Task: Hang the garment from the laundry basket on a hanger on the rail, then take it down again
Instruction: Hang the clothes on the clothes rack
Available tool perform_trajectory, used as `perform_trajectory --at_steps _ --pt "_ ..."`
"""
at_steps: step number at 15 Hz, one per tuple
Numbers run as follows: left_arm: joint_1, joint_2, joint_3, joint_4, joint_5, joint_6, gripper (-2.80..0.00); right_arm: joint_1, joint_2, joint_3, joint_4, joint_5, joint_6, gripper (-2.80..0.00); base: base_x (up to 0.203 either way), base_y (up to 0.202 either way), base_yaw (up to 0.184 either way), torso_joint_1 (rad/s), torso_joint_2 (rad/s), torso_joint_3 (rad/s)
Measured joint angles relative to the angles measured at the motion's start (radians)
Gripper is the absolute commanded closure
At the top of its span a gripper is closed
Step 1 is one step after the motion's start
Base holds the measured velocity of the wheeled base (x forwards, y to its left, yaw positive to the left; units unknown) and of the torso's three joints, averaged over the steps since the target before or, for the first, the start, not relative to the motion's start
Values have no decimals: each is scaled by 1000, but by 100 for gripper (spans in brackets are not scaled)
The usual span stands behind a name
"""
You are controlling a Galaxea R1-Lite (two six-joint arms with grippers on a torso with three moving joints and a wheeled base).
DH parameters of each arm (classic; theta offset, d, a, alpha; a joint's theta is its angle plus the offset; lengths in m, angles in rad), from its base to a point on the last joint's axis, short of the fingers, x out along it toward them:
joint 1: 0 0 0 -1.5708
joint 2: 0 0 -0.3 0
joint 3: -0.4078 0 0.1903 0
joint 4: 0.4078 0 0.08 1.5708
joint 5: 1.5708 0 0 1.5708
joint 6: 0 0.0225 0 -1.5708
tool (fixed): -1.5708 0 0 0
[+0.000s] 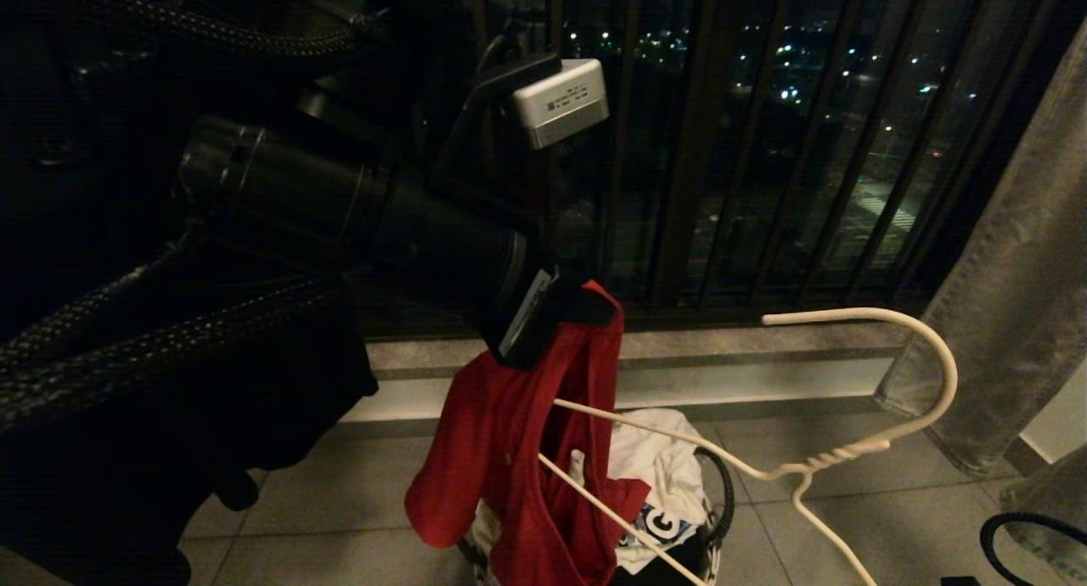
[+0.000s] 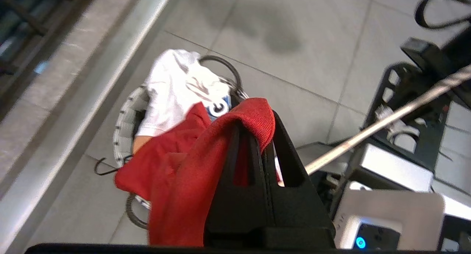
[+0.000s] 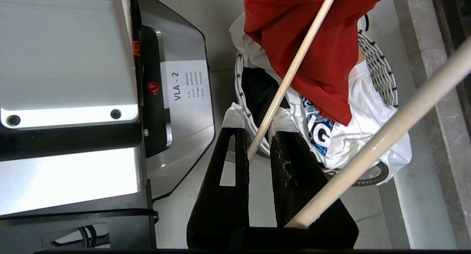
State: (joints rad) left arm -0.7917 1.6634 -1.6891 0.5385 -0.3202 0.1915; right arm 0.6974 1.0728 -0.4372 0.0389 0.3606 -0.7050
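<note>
Left gripper (image 2: 254, 130): fingers clenched on a fold of the red garment (image 1: 509, 433), holding it raised above the laundry basket (image 3: 379, 73). Cloth drapes downward from the grip; its lower end hangs at or just inside the basket mouth.

Right gripper (image 3: 254, 130): fingers clamped on one thin wire of the white hanger (image 1: 849, 463). In the head view the hook curves up to the robot's right, and two wire arms run leftward and down, their ends reaching the hanging cloth. Whether an arm has entered an opening of the shirt cannot be told.

Key relation: the hanger's long axis points from the right gripper straight toward the garment, which hangs roughly vertical across it. Left gripper is the one at the cloth; right carries only the hanger.

Judgement: step in hand is threading the hanger into the shirt; hanging on the rail not yet done. No rail in view.

Basket contents: white cloth (image 3: 368, 110) with blue print, draped over the rim; something dark beneath it.
</note>
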Motion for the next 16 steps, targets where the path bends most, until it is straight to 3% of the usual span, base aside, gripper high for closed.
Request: perform_trajectory --at_steps 7,16 --pt "-15 -50 36 9 -61 2 0 -36 6 11 -10 2 -2 0 0 0 0 0 0 0" --pt "-45 -21 -112 55 -59 22 0 -162 118 -18 -154 73 1 0 0 0 0 0 0 0"
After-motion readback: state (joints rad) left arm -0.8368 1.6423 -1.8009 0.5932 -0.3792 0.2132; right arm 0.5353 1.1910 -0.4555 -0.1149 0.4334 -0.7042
